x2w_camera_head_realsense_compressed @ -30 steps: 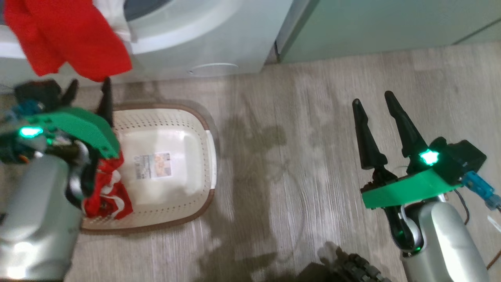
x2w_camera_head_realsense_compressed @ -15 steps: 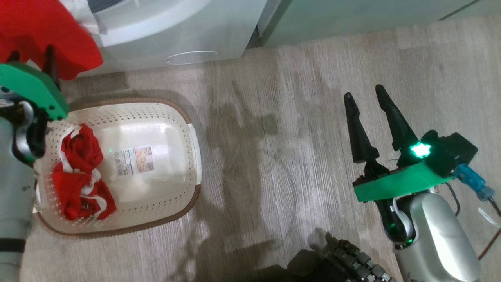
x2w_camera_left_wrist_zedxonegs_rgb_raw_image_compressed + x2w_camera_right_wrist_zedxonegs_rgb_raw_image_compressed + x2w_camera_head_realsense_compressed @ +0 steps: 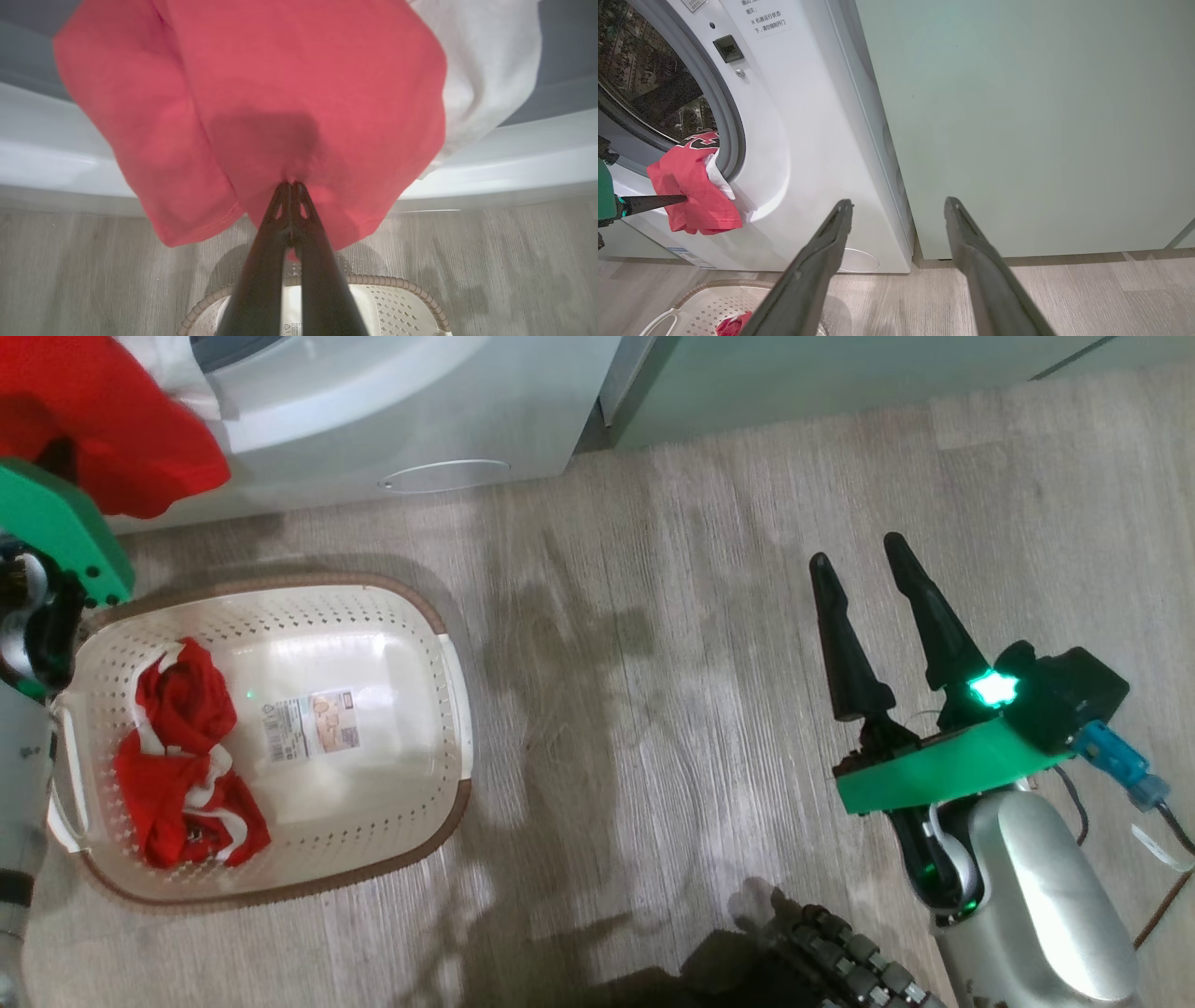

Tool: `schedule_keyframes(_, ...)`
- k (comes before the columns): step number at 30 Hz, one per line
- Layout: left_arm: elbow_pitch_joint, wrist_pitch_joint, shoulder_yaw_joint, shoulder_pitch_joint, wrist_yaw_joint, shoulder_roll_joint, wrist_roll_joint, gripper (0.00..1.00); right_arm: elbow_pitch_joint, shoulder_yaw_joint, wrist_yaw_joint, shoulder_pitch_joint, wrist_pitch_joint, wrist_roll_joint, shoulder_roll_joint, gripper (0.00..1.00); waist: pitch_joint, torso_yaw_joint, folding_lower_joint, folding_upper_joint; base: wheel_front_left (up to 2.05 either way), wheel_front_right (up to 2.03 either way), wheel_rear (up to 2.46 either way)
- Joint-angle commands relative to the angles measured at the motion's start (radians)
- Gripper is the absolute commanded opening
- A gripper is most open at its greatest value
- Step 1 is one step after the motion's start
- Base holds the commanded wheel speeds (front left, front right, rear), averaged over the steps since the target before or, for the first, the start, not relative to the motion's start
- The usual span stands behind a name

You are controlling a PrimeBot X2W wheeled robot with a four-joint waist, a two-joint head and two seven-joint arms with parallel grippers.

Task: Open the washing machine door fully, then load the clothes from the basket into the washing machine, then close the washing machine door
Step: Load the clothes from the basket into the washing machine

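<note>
The left gripper (image 3: 290,186) had its fingers pressed together, tips set against a red shirt (image 3: 261,93) at the far left. The cloth puckered at the tips, but whether a fold was caught between them could not be told. The shirt hung half out of the washer (image 3: 798,140), draped over the lower lip of the opening with its upper part inside the gasket (image 3: 731,140). A shirt left that way would foul the door, so it probably needed tucking deeper into the drum. That would explain why the gripper met it low on the hanging part, where an upward shove or lift could carry it in.

The basket (image 3: 448,709) sat on the floor (image 3: 653,663) just near of the washer, under the shirt, so a dropped piece would likely fall back into it. More clothes (image 3: 182,756), red with white trim, lay bunched at its left end, so loading was unfinished.

The right gripper (image 3: 857,551) hovered well to the right over bare floor, fingers spread and empty, facing the cabinet (image 3: 1017,116). It was probably parked clear of the left arm's work.
</note>
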Motion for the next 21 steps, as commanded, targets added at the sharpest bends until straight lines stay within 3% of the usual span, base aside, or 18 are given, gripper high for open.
schedule_keyframes(1,-0.018,-0.003,0.028,-0.035,-0.004,0.06,-0.003,0.0,-0.024,0.019,0.0,-0.002,-0.01,0.007,0.0,1.0,-0.001,0.001,-0.0001,0.0,0.0,0.0,0.0)
schedule_keyframes(11,-0.103,0.042,-0.001,-0.038,-0.016,0.087,0.007,0.0,-0.022,0.006,0.0,0.007,-0.01,0.02,0.0,1.0,-0.019,0.021,-0.0001,0.0,0.0,0.0,0.0)
schedule_keyframes(21,-0.321,0.251,-0.02,-0.16,0.017,0.174,0.029,0.0,-0.046,0.028,0.0,-0.008,-0.01,0.042,0.0,1.0,0.005,0.006,-0.0001,0.0,0.0,0.0,0.0)
